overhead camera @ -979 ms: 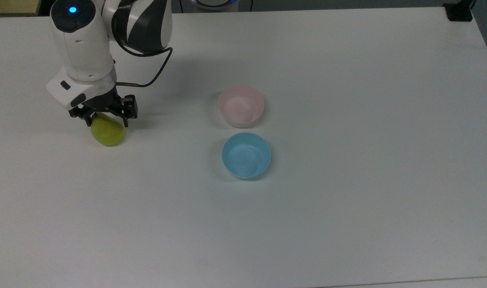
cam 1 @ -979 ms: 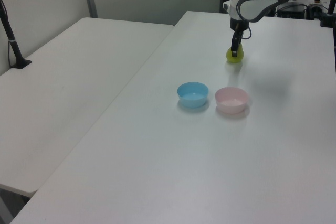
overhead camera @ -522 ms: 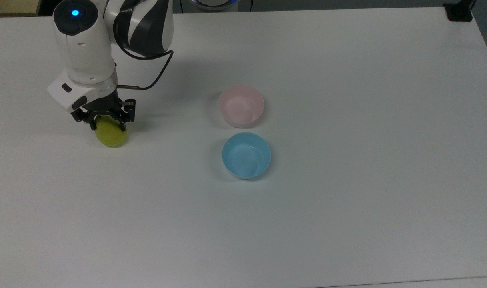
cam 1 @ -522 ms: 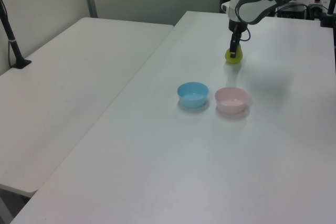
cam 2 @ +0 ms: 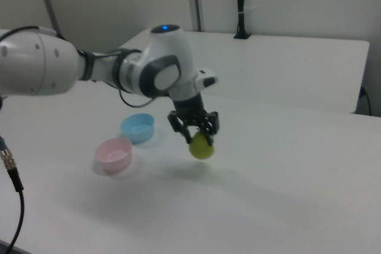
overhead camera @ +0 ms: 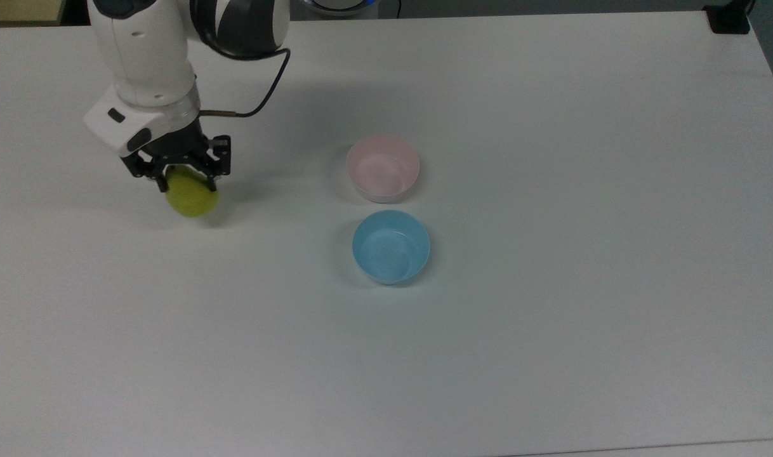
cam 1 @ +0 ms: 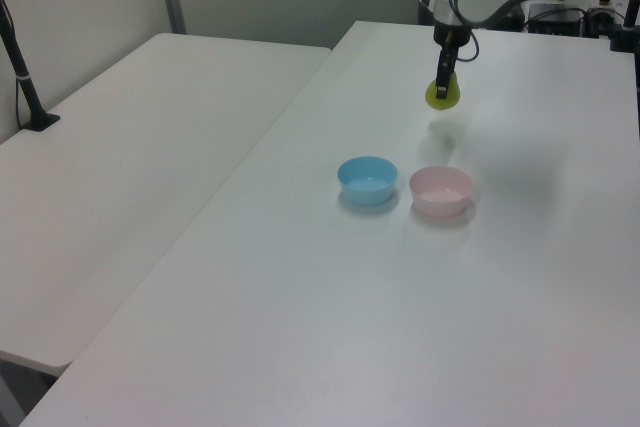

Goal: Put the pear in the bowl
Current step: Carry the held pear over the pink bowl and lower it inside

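My gripper [overhead camera: 187, 185] is shut on the yellow-green pear [overhead camera: 193, 197] and holds it in the air above the white table, its shadow below it. In the left view the pear [cam 1: 442, 95] hangs under the gripper [cam 1: 440, 90] at the far end of the table. The right view shows the pear [cam 2: 202, 147] dangling from the gripper [cam 2: 197, 138]. The pale pink bowl [overhead camera: 383, 168] stands empty well to the top view's right of the pear; it is also seen in the left view [cam 1: 441, 190] and right view [cam 2: 114, 153].
A light blue bowl [overhead camera: 391, 246] stands empty right beside the pink one, also in the left view [cam 1: 367, 179] and right view [cam 2: 137, 127]. A second white table [cam 1: 130, 147] adjoins on the left view's left. A black cable [overhead camera: 259, 105] trails from the wrist.
The gripper has lifted the pear off the table and carried it a little toward the top view's right. Both bowls stayed put.
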Action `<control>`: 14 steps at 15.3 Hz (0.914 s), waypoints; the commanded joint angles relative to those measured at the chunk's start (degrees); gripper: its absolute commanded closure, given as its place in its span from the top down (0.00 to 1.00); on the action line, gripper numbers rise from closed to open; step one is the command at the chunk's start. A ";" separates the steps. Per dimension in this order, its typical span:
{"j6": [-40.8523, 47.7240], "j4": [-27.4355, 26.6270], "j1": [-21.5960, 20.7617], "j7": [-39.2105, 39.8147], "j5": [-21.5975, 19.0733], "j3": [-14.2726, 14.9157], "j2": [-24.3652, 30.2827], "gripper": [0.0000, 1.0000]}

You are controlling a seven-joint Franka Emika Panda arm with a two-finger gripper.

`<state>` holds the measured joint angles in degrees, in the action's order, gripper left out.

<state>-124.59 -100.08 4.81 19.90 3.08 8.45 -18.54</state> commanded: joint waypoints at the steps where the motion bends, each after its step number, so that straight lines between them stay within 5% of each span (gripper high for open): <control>1: 9.69 -1.88 -0.59 -1.35 -0.45 -5.36 7.36 0.35; 7: 12.88 -4.77 -1.73 -14.52 2.36 -15.91 9.66 0.35; 14: 8.66 -9.17 -10.60 -27.02 3.94 -16.01 8.52 0.35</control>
<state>-112.95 -106.11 -3.35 -3.42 5.82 -8.00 -11.08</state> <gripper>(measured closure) 0.308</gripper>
